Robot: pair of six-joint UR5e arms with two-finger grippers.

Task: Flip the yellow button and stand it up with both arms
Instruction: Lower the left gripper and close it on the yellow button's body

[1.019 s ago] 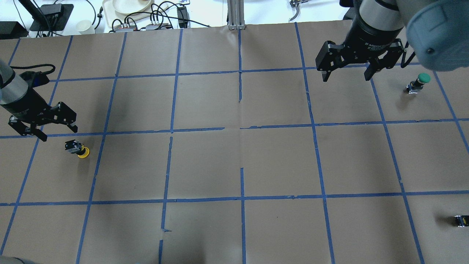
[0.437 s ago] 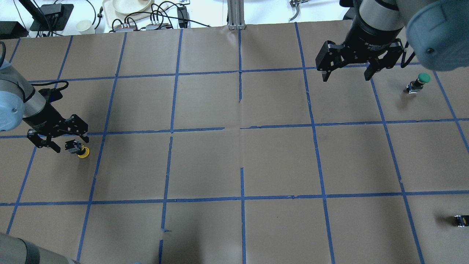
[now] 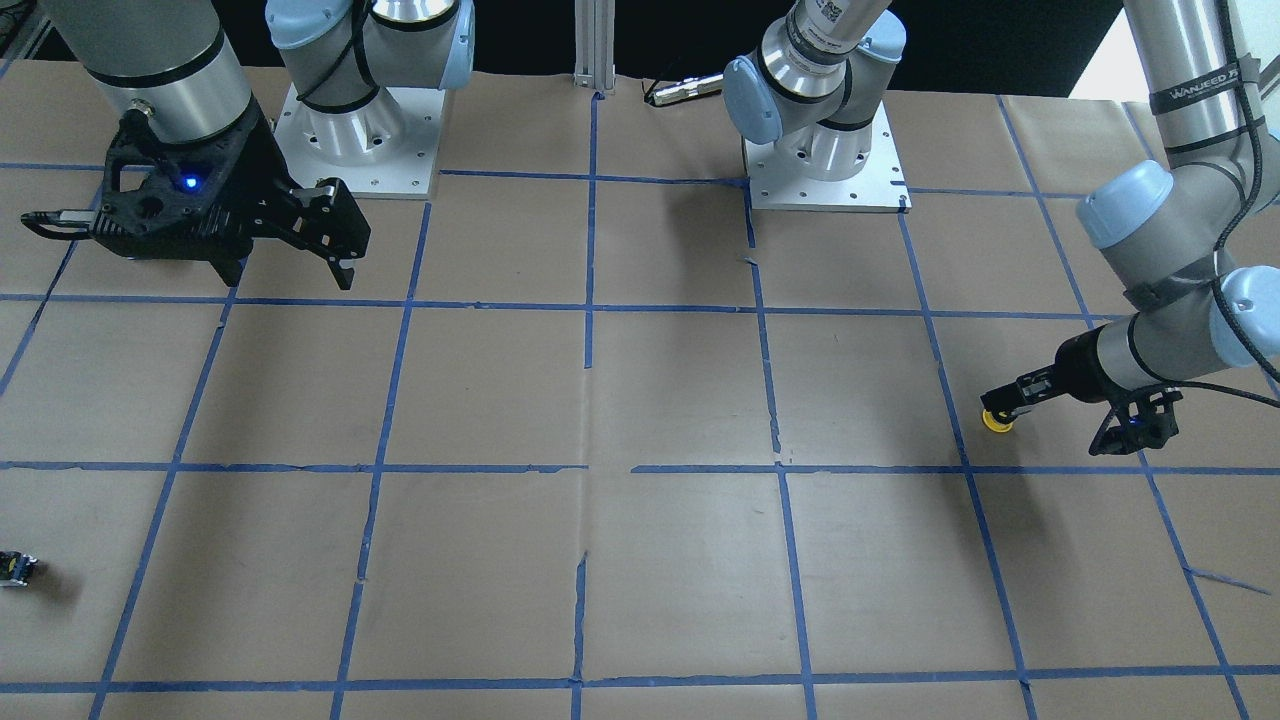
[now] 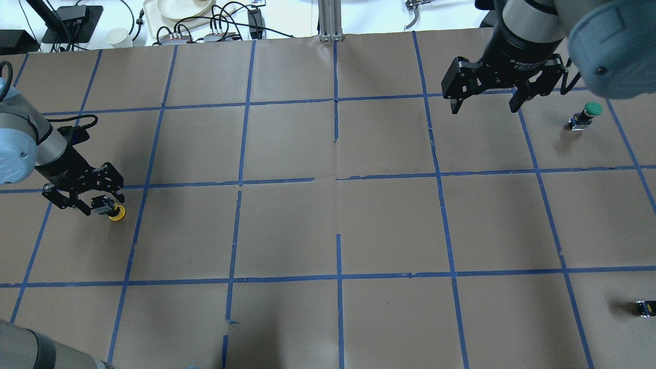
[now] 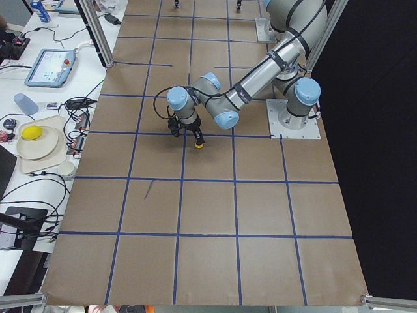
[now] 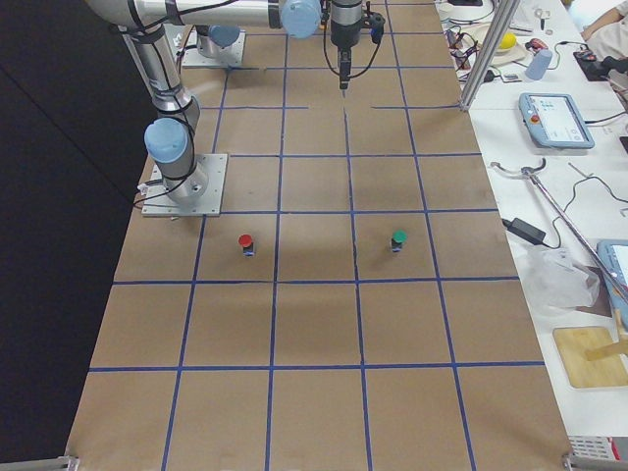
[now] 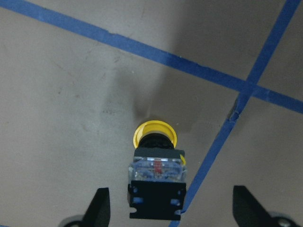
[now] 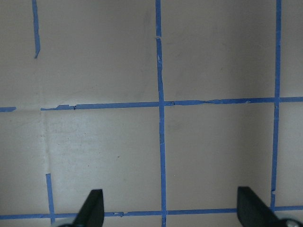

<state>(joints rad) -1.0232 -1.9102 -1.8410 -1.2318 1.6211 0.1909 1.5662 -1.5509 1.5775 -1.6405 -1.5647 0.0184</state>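
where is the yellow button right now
The yellow button sits at the far left of the overhead view, framed by the open left gripper, just below and left of a blue tape crossing.

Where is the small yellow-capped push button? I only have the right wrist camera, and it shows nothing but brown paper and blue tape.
Observer: The yellow-capped push button lies on its side far over on the robot's left, a long way from your right tool.
Operator: Is the left tool on it?
Observer: The left tool straddles it, open, with a clear gap on each side.
Operator: Anything near my side?
Observer: A green-capped push button stands cap-up just to the right of the right tool.
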